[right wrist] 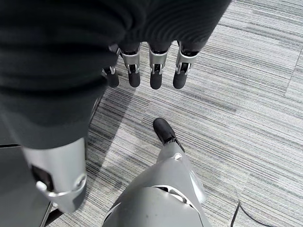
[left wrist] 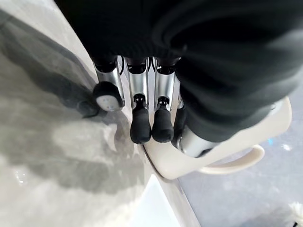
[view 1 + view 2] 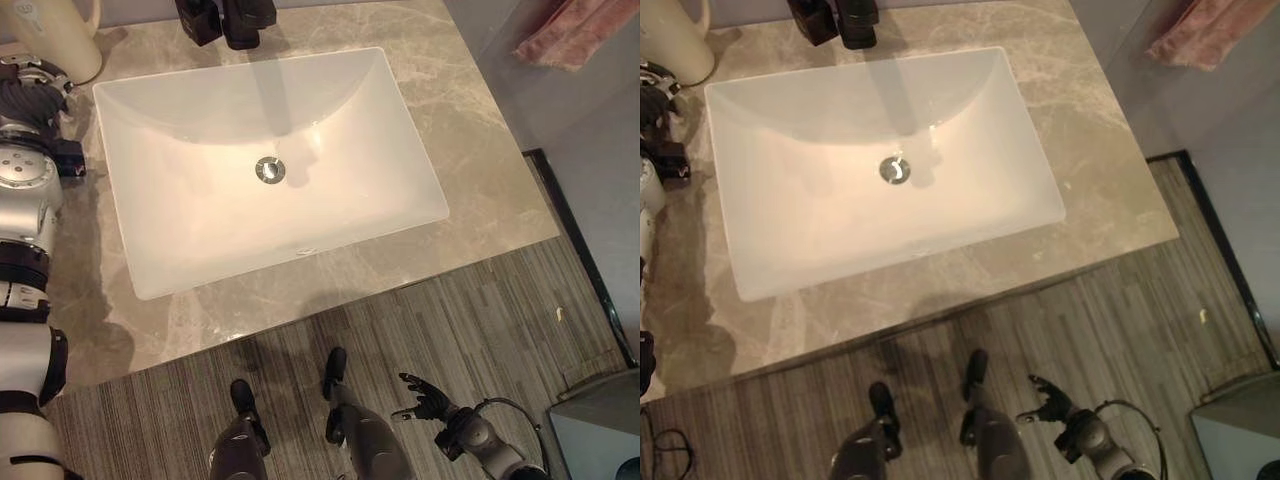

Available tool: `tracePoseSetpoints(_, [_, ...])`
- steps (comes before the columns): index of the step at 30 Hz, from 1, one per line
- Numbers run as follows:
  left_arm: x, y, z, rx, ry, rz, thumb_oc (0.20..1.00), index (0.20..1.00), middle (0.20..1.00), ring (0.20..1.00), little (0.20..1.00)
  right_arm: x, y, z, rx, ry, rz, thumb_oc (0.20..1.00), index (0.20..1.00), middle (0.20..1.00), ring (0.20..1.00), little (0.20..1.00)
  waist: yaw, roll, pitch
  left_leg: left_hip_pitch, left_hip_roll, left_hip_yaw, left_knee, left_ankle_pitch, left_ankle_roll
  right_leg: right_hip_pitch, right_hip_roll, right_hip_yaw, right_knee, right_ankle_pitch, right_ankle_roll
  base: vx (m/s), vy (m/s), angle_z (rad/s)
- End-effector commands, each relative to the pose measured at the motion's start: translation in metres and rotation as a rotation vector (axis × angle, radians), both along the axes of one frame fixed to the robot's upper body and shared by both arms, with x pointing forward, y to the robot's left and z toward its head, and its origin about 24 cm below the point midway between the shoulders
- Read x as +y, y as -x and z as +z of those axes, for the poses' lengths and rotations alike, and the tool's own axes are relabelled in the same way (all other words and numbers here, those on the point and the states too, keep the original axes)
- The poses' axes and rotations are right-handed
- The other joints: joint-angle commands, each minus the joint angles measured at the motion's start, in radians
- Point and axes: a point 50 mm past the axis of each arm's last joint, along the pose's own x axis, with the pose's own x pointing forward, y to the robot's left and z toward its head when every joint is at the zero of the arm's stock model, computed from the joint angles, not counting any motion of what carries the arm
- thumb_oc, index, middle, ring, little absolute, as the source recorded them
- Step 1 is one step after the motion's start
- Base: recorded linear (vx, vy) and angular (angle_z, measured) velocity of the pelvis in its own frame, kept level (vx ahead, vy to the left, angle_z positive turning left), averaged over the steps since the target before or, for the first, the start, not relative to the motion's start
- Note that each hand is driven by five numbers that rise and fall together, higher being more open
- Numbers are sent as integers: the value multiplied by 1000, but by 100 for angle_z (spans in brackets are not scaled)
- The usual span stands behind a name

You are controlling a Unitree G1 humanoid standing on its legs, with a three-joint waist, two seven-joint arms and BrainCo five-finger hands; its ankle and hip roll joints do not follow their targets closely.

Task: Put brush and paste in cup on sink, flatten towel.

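A cream cup (image 3: 50, 40) with a handle stands on the marble counter (image 3: 470, 150) at the back left corner, beside the white sink (image 3: 130, 250). My left hand (image 3: 28, 95) rests on the counter just in front of the cup. In the left wrist view its fingers (image 2: 140, 123) reach the cup (image 2: 218, 158) at its base, nearly closed. A pink towel (image 3: 575, 30) hangs bunched at the wall to the upper right. My right hand (image 3: 425, 395) hangs low over the floor, well below the counter's front edge, fingers (image 1: 156, 75) relaxed and holding nothing.
A black faucet (image 3: 225, 20) stands behind the sink, whose drain (image 3: 270, 170) sits mid-basin. The floor in front is striped grey carpet (image 3: 480, 320). A grey box (image 3: 600, 425) stands at the lower right, and a dark strip (image 3: 575, 230) runs along the floor at the right.
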Motion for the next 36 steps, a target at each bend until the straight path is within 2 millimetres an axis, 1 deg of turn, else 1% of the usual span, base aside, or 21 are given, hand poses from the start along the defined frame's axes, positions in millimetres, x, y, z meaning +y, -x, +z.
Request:
tracePoseSetpoints(1, [24,7,-7,41,36,128,200,200,200,200,200,-11,-4,5,-36,15,-25,1000,1000,1000,1000,1000,7,48,40,25,-28,-47,5,-40,43,115,-31,38,5,-55,113,0,0,0])
tracePoseSetpoints(9, [17,1,1,33,31,132,200,200,200,200,200,-10,-1,5,-36,13,-22,1000,1000,1000,1000,1000,-3,45,41,18,-28,-51,1,-35,41,106,-29,39,9,-61,110,0,-1,0])
tracePoseSetpoints(12, [7,-4,11,6,16,114,200,200,200,200,200,-10,-1,5,-39,5,-24,1000,1000,1000,1000,1000,-12,43,43,9,-28,-50,1,-30,38,98,-30,41,8,-56,112,-1,-4,-1])
tracePoseSetpoints(15, [1,-8,14,-1,8,101,200,200,200,200,200,-10,0,4,-36,2,-30,1000,1000,1000,1000,1000,-18,44,44,6,-28,-50,-1,-27,37,92,-31,44,9,-55,112,0,0,0])
tracePoseSetpoints(22, [-7,-12,19,-13,1,92,200,200,200,200,200,-10,4,2,-29,2,-36,1000,1000,1000,1000,1000,-29,43,39,9,-29,-45,-17,-19,36,85,-29,53,6,-51,113,3,-1,-1])
tracePoseSetpoints(28, [-12,-16,27,-17,-11,95,200,200,200,200,200,-11,8,1,-22,-5,-55,1000,1000,1000,1000,1000,-43,41,30,14,-31,-38,-42,-4,33,72,-28,67,5,-47,115,16,-13,-4])
tracePoseSetpoints(29, [-16,-17,29,-20,-24,85,200,200,200,200,200,-12,9,0,-17,-4,-54,1000,1000,1000,1000,1000,-45,43,32,11,-31,-39,-44,-2,33,68,-28,70,4,-48,115,1,-20,-4])
tracePoseSetpoints(35, [-15,-17,32,-19,-50,90,200,200,200,200,200,-9,11,-1,-15,-14,-49,1000,1000,1000,1000,1000,-51,48,32,-3,-29,-37,-35,-1,31,52,-24,83,5,-50,112,-2,-9,-4])
tracePoseSetpoints(36, [-13,-16,30,-15,-52,102,200,200,200,200,200,-9,12,-1,-15,-15,-46,1000,1000,1000,1000,1000,-53,48,30,-7,-27,-33,-31,-3,31,46,-21,88,5,-50,110,0,0,0])
